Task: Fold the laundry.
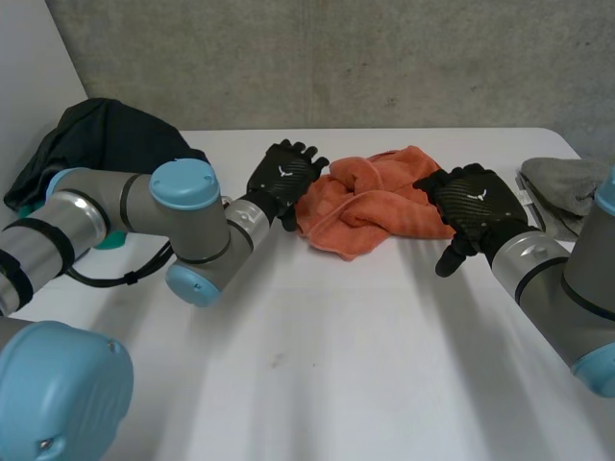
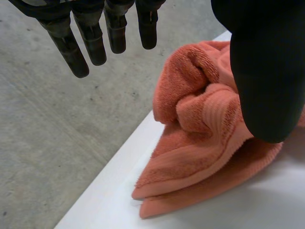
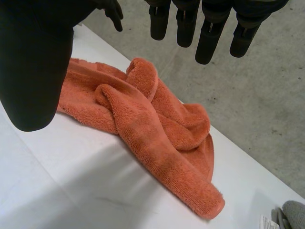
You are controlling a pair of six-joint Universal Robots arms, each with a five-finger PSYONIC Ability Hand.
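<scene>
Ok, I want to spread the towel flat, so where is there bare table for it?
The widest bare patch of the table is on the near side of the orange towel, between the left arm and right arm. The far strip is crowded: dark clothes pile at left, then left hand, towel, right hand, and a grey cloth at right.

Three cloths (image 1: 370, 204) (image 1: 106, 134) (image 1: 567, 182), two hands (image 1: 285, 178) (image 1: 478, 213)
</scene>
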